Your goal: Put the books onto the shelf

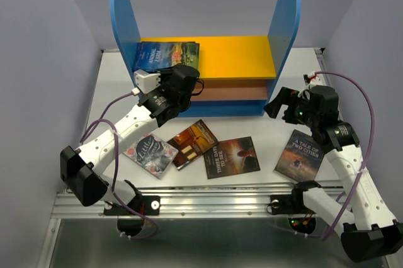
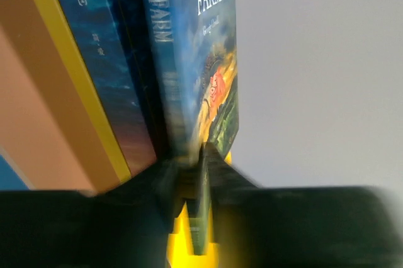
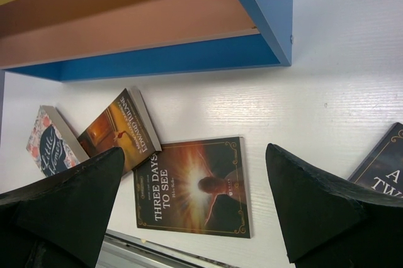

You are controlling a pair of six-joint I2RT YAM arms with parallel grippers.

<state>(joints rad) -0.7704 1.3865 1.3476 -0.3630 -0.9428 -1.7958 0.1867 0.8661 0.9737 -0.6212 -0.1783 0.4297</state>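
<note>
My left hand [image 2: 196,177] brackets the near edge of Animal Farm [image 2: 211,60], resting against Jane Eyre [image 2: 94,41] on the yellow top board [image 1: 242,54] of the shelf [image 1: 283,22] (pinching or merely flanking it, I cannot tell). I'd open fully, then draw straight back nearward so nothing drags. My right hand [image 3: 195,151] gapes empty above the desk [image 3: 327,92], by the shelf's right end.

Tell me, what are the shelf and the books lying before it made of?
The shelf looks like painted wood or fibreboard: flat matte blue, yellow and brown boards, screw heads in its side. The books seem to be paperbacks: thin printed card covers, pale paper edges showing.
</note>
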